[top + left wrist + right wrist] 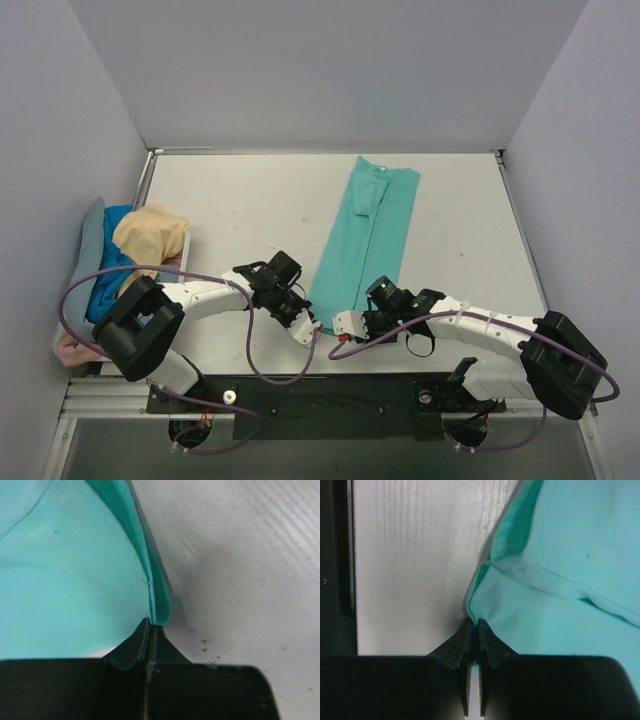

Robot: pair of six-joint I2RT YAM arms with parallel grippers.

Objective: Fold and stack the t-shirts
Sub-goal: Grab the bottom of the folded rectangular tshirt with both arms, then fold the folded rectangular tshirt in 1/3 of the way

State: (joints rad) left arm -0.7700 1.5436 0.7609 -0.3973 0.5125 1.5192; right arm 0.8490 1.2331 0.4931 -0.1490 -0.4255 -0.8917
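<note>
- Bench (250, 200): white, walled at 9, 12 and 3 o'clock, arm bases along 6 o'clock edge.
- Teal shirt (365, 235): folded into long narrow strip, flat on bench, running from just below centre up toward 12 to 1 o'clock.
- Sleeve (366, 197): folded in on top of strip near its 12 o'clock end.
- Left gripper (313, 328): at strip's 6 o'clock end, toward 7 o'clock corner; pressed together, pinching edge of teal shirt. In wrist view, cloth fold rising straight out of closed tips, bare bench at 3 o'clock of pinch.
- Right gripper (342, 324): just beside left gripper, toward strip's 5 o'clock corner; pressed together on stitched hem of teal shirt. In wrist view, bare bench at 9 o'clock of pinch, cloth spreading toward 1 to 3 o'clock.
- Tan shirt (150, 235): crumpled, at 9 o'clock edge of bench, well apart from strip.
- Blue shirt (110, 278): bunched under tan shirt, toward 7 o'clock of it.
- Grey-blue shirt (90, 232): along wall side, at 9 o'clock of tan shirt.
- Pink shirt (72, 348): only a bit showing at 6 o'clock end of heap, beside left arm.
</note>
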